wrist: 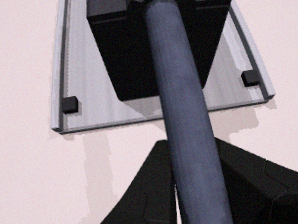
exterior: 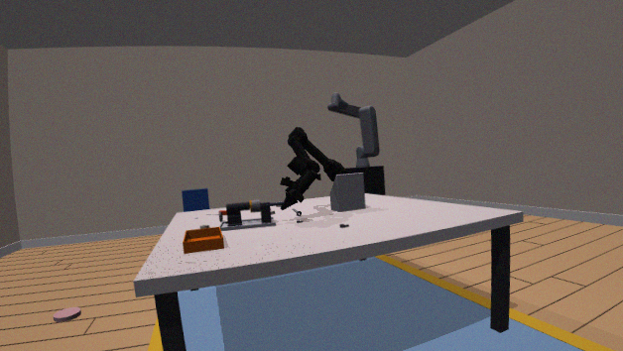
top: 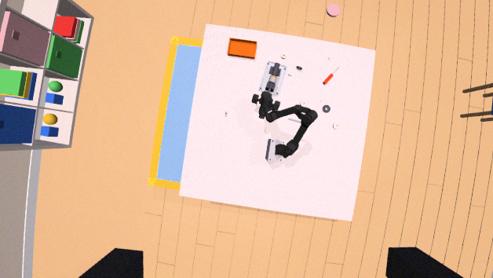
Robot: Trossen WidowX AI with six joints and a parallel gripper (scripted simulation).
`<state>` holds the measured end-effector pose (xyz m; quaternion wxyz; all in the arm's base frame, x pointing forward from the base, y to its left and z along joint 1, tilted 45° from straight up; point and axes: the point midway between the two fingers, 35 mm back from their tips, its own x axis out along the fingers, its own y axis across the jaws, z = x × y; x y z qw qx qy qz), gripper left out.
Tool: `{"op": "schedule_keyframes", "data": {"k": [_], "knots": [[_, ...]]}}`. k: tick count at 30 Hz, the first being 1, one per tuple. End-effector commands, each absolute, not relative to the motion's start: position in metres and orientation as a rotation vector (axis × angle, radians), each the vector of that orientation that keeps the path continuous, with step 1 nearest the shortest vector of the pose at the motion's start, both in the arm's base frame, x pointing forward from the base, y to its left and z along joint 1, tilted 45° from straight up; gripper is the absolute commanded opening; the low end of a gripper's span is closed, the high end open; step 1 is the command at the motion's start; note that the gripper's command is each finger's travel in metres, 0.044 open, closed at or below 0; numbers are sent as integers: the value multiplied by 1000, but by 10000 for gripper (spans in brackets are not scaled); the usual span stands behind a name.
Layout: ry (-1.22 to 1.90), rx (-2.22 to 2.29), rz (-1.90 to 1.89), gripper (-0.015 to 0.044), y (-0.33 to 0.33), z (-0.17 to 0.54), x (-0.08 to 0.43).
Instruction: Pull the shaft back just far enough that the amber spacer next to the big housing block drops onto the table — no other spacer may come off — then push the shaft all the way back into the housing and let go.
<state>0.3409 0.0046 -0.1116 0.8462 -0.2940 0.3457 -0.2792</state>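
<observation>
An orange tray [top: 242,49] [exterior: 203,240] and a red-handled screwdriver [top: 328,78] lie beyond the gripper [top: 267,96] [exterior: 286,205] [wrist: 181,147] on the white worktop [top: 251,177] [exterior: 347,238], while a dark ring [top: 323,108] rests off to one side. A pink disc [top: 333,9] [exterior: 66,314] lies on the floor well apart from the gripper.

Plank floor [top: 129,220] [exterior: 94,292], grey walls [exterior: 149,124].

Shaft [exterior: 277,204] [wrist: 182,100]: blue-grey, cylindrical, through black support. Spacer [top: 273,77] [exterior: 251,205]: amber, ring-like, raised above surface. Housing block [top: 275,69] [exterior: 234,214]: dark, upright on baseplate.
</observation>
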Motion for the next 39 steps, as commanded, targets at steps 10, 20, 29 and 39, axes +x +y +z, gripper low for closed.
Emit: {"op": "schedule_keyframes", "data": {"k": [10,20,29,39], "knots": [[728,-621,-592,0,5,-111,338],[728,-621,-592,0,5,-112,338],[728,-621,-592,0,5,-112,337],[728,-621,-592,0,6,-112,336]]}}
